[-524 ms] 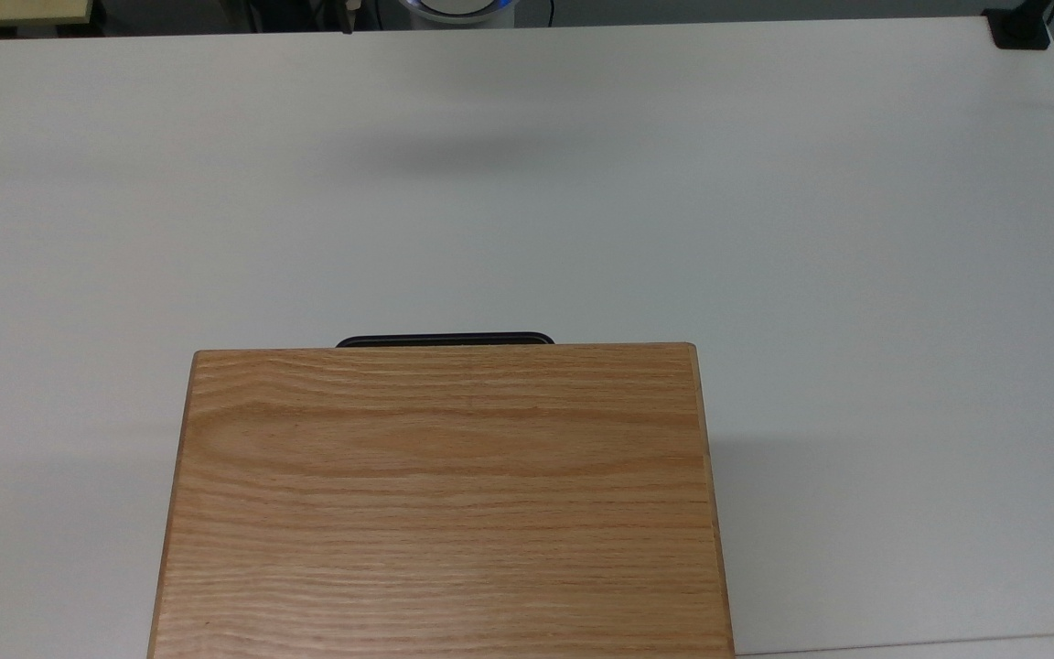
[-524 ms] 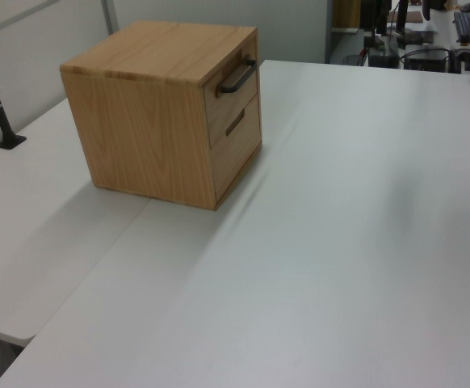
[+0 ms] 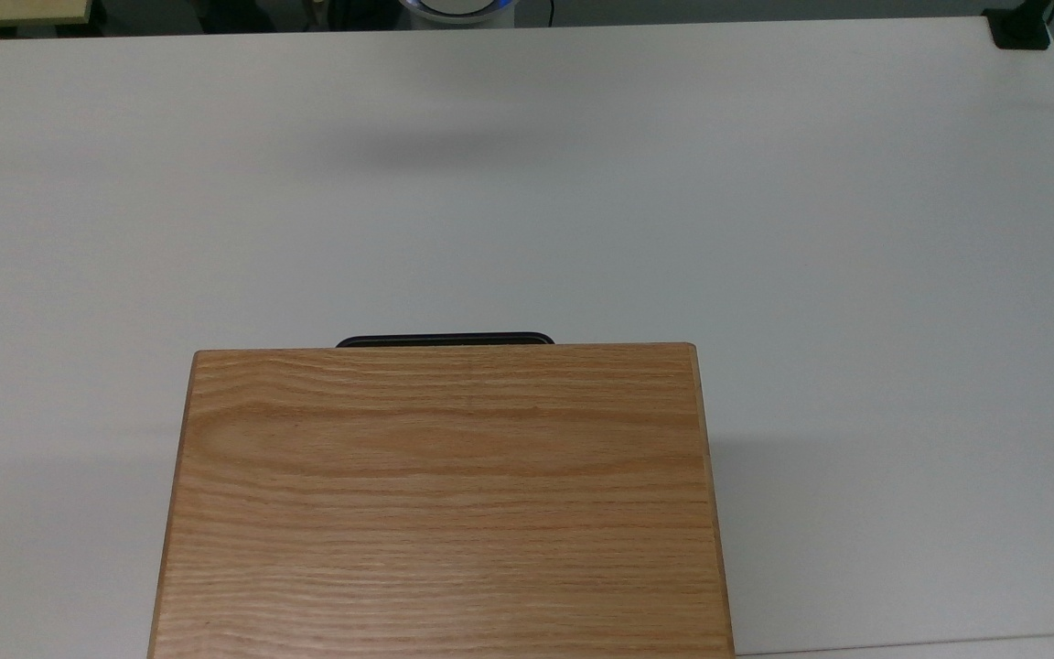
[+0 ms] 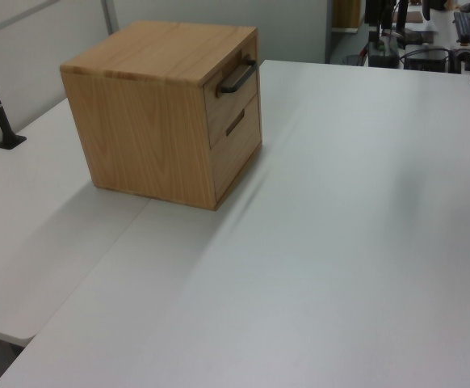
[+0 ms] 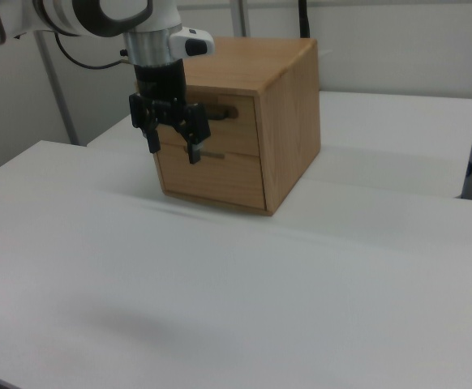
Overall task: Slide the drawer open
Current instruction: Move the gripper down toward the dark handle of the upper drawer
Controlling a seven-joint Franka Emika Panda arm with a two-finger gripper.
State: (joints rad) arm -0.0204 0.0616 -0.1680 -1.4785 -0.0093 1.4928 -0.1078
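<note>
We are hanging the released pincer point(image 5: 171, 138) before the drawer point(image 5: 220, 115), needing to straddle its black handle point(image 4: 237, 76) squarely.

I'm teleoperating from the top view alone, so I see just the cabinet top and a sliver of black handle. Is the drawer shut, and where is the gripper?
Observer: In the left view the drawer sits flush with the front of the cabinet, shut.
Operator: Anything below it?
Observer: A second drawer sits below it, also flush, with a smaller dark pull.
Operator: And the gripper?
Observer: In the right view the gripper hangs above the table, fingers pointing down, open and holding nothing.
</note>
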